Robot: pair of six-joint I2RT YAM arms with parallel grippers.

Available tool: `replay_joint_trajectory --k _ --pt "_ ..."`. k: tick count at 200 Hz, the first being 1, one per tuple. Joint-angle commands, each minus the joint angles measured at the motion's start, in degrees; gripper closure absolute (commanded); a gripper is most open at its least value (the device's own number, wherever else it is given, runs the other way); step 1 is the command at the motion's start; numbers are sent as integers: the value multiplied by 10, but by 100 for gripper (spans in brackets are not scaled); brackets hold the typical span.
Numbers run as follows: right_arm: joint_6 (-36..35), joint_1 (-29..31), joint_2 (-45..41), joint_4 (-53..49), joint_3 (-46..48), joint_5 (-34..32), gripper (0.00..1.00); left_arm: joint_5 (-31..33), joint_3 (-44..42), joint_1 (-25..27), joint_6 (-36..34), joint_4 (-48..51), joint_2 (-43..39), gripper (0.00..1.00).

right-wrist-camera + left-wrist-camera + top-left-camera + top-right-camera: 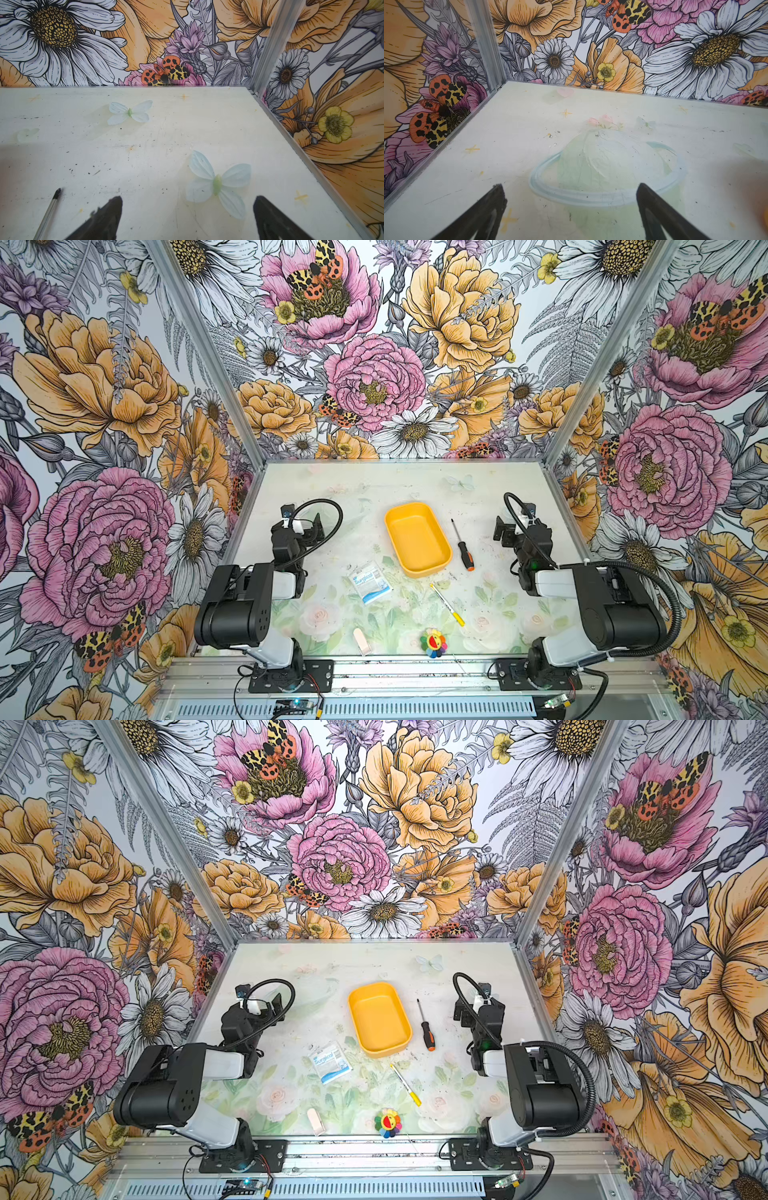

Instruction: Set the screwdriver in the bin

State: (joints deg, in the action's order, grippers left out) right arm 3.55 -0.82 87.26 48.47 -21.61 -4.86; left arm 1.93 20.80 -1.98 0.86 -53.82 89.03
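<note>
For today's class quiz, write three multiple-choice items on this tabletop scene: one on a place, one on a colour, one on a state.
1. Where is the screwdriver relative to the bin?
A inside it
B on the table beside it, not touching
C leaning on its rim

2. What colour is the screwdriver's end cap?
A orange
B blue
C white

3. What state is the right tool in?
A shut on the screwdriver
B shut on nothing
C open and empty

Answers:
1 B: in both top views it lies flat at the bin's side with a gap between them.
2 A: the handle's end is orange.
3 C: the right wrist view shows its jaws wide apart with nothing between.
</note>
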Motion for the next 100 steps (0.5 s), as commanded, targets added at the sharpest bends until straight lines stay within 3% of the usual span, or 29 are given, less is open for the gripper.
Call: replay_joint_trajectory --k 1,100 --pt "7 -3 7 4 -12 6 0 2 9 3 -9 0 -1 1" --pt "7 -5 7 3 -12 9 1 29 9 15 -14 1 -2 1"
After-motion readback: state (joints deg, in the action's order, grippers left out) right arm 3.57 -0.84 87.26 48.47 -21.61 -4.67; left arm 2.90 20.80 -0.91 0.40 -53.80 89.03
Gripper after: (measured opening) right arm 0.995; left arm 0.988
